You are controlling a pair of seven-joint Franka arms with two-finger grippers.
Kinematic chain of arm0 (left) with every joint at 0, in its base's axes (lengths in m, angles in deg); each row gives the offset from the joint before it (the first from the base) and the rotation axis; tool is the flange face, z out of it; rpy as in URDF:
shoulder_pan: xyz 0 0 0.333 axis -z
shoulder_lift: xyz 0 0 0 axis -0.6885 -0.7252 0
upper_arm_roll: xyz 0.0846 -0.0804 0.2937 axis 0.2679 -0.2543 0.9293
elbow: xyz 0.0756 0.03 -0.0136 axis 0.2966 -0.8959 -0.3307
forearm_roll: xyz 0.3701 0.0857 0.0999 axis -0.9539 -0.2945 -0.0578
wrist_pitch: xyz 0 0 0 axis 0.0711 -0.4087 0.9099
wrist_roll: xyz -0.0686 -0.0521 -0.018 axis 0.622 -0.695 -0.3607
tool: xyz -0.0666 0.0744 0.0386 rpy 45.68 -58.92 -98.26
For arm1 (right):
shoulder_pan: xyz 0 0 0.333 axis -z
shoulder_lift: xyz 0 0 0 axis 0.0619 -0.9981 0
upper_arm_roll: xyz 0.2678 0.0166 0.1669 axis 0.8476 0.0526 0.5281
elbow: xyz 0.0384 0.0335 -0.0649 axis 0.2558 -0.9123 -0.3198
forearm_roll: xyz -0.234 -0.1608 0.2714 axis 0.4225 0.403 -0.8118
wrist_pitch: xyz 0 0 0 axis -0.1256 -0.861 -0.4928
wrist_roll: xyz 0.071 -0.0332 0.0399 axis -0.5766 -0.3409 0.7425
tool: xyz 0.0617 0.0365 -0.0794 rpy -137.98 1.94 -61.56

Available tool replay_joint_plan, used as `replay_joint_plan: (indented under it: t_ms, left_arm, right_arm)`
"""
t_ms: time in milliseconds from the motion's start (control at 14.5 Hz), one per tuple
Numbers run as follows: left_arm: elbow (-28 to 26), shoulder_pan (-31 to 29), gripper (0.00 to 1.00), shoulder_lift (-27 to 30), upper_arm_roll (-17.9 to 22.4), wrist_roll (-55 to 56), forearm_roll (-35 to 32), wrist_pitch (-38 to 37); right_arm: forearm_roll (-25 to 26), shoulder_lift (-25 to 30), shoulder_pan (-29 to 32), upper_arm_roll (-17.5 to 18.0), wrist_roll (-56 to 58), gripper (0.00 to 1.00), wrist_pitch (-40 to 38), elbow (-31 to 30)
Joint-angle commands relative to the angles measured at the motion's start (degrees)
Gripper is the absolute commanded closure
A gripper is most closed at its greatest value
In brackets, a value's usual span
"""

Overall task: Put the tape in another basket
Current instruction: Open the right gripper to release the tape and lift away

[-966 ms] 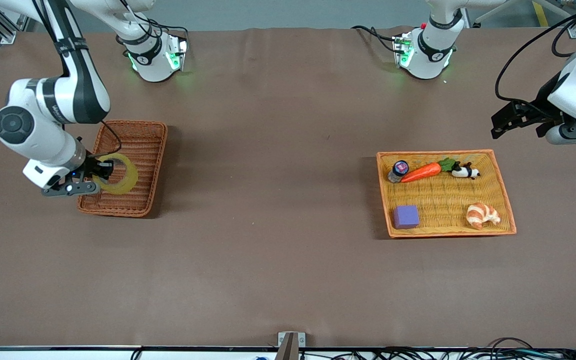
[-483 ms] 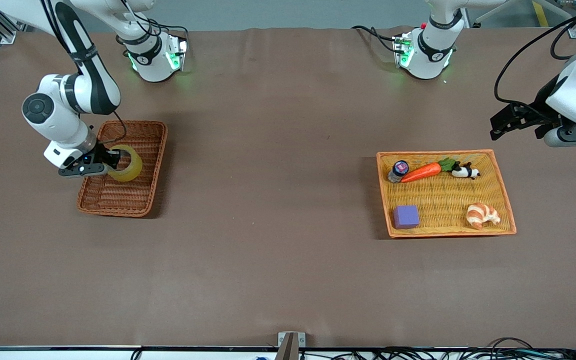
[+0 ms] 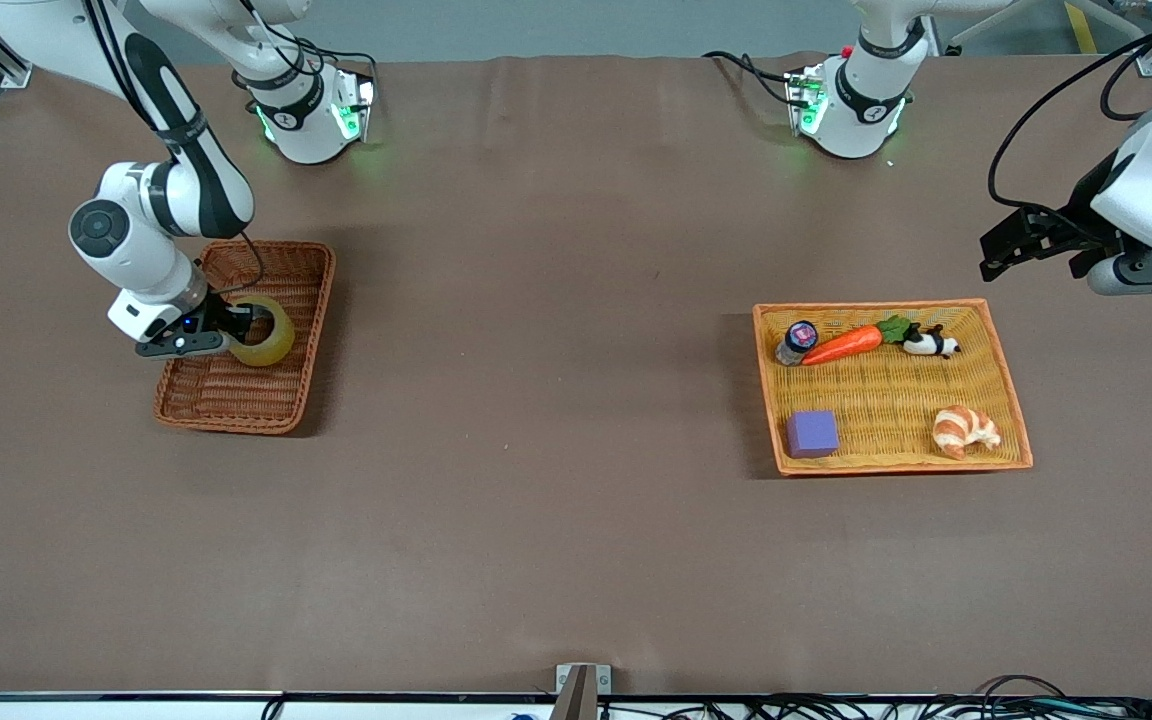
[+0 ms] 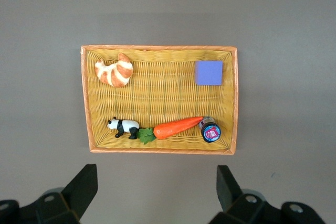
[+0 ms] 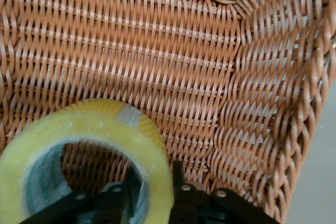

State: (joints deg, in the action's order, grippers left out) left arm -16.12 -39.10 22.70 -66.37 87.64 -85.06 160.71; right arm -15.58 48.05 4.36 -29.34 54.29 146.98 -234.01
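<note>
Glossy translucent yellowish tape [image 5: 94, 145] against rough reddish-brown woven wicker basket [image 5: 173, 61]; matt brown surface [image 3: 556, 400] beneath.

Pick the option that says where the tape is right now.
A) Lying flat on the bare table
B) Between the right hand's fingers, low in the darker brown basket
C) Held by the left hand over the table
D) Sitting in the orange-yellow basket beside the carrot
B: the right hand is opening around the tape low in the basket; the left hand waits open, apart from it.
</note>
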Motion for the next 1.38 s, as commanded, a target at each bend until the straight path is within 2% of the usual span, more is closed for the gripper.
replay_joint_plan:
  t_ms: [0,69,207,276,414,552,690,828,1034,1172,1310]
  left_arm:
    - [0.5,-0.6,0.0,-0.2,-0.7,0.5,-1.1,0.4]
    - [0.5,-0.6,0.0,-0.2,-0.7,0.6,-1.1,0.4]
    - [0.5,-0.6,0.0,-0.2,-0.7,0.5,-1.1,0.5]
    - [0.5,-0.6,0.0,-0.3,-0.7,0.5,-1.1,0.8]
    - [0.5,-0.6,0.0,-0.9,-0.7,0.5,-1.0,1.4]
    - [0.6,-0.6,0.0,-0.9,-0.6,0.4,-1.0,1.5]
    - [0.5,-0.6,0.0,-0.9,-0.6,-0.3,-1.0,1.8]
    - [0.6,-0.6,0.0,-0.9,-0.5,-0.5,-1.0,3.0]
    - [1.1,-0.6,0.0,-0.5,-0.5,-0.5,-0.8,4.7]
    - [1.6,-0.6,0.0,-0.1,-0.4,-0.6,-0.7,4.7]
    - [2.7,-0.6,0.0,0.0,-0.4,-0.5,-0.5,4.7]
  right_arm:
    - [-1.1,2.1,-0.3,0.2,0.6,0.0,-1.4,0.2]
    - [-1.2,3.0,-0.5,0.4,0.4,0.0,-4.0,1.7]
    - [-2.0,6.5,-0.6,0.5,0.3,0.0,-14.9,8.0]
    - [-4.4,7.4,-0.9,0.5,0.3,0.0,-19.8,11.4]
    - [-8.0,8.0,-1.0,1.1,0.1,0.0,-30.2,19.6]
    - [-8.1,8.0,-1.0,1.1,-1.3,0.0,-39.7,28.3]
    - [-8.0,7.9,-0.7,2.7,-4.8,0.0,-48.5,36.2]
    - [-8.0,8.0,-0.3,5.9,-8.7,0.0,-54.5,42.0]
    - [-7.5,7.9,-0.4,8.3,-11.9,0.0,-63.1,54.5]
    - [-8.2,7.4,-0.1,8.1,-11.6,0.0,-68.9,62.1]
    - [-7.5,7.9,-0.3,8.0,-11.9,0.0,-70.9,64.6]
